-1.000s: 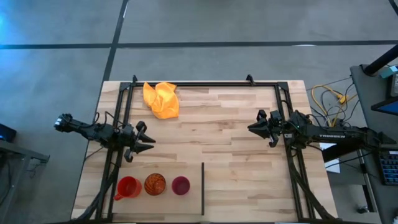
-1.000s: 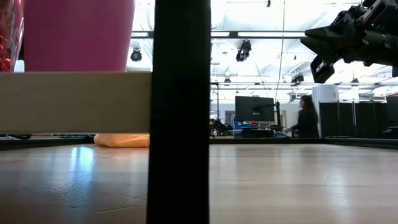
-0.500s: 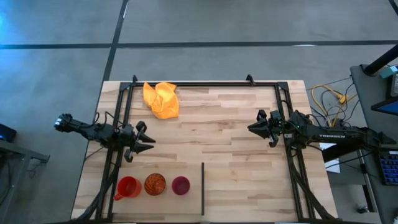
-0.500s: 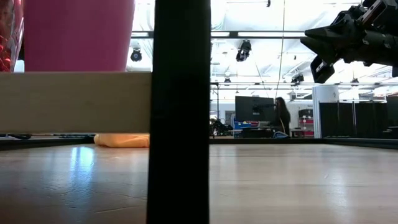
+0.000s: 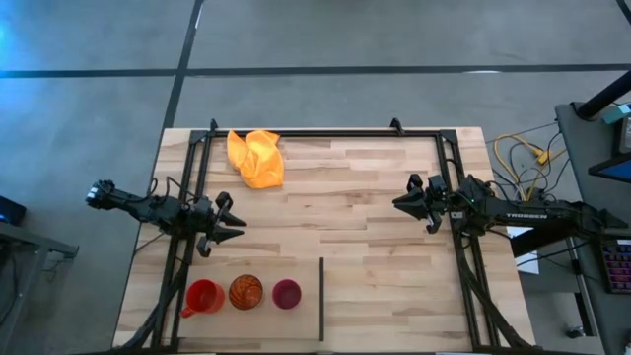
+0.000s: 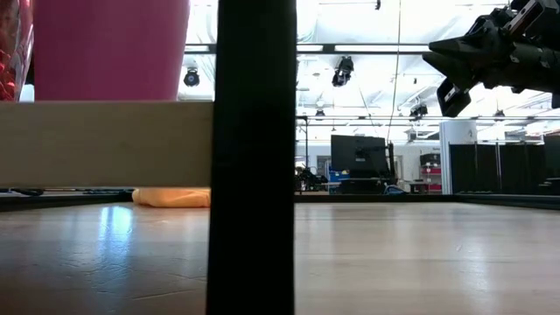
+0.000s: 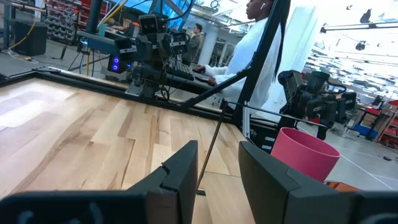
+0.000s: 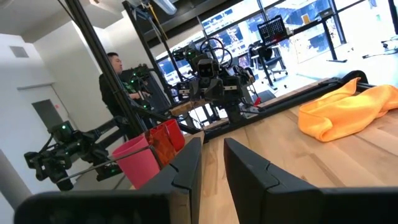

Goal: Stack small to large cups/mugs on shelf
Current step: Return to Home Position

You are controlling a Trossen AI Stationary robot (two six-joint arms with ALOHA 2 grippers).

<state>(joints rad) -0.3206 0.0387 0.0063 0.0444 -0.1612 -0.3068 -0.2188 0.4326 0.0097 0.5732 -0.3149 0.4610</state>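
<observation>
Three cups stand upright in a row on a light shelf board [image 6: 105,144] at the table's near left: a red mug with a handle [image 5: 202,296], an orange patterned tumbler [image 5: 245,292] and a small magenta cup [image 5: 286,294]. The magenta cup also shows in the left wrist view [image 7: 305,158] and in the low view [image 6: 109,48]. My left gripper [image 5: 240,228] hovers open and empty above the table, just beyond the red mug toward the far edge. My right gripper [image 5: 396,204] hovers open and empty at the table's right, far from the cups.
A yellow-orange cloth [image 5: 256,158] lies crumpled at the far left. A thin black post [image 5: 321,299] stands right of the magenta cup and blocks the middle of the low view [image 6: 254,157]. A black frame [image 5: 325,132] runs along the table's edges. People are beyond the table [image 7: 261,43].
Neither arm nor any cup has moved. A person in the room behind the table has walked across and out of the low view.
</observation>
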